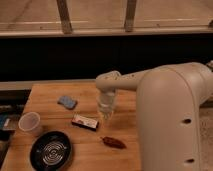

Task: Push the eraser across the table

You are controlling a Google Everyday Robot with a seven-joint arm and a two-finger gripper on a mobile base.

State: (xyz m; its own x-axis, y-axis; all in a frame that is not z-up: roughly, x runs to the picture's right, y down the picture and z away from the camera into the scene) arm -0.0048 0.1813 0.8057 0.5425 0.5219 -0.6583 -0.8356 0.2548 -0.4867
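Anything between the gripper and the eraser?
Nothing visible. The gripper hangs just image-right of the eraser, with only table top between them. Pushed further image-left, the eraser would meet the white cup, roughly in line.

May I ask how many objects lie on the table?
5: blue pad rear left, cup left edge, black plate front left, eraser centre, red pepper front; gripper beside the eraser. Arm may hide more.

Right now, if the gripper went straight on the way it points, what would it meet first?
Probably the bare table: the gripper points down just beside the eraser, not over it. Depth is unclear, so it might clip the eraser's near end.
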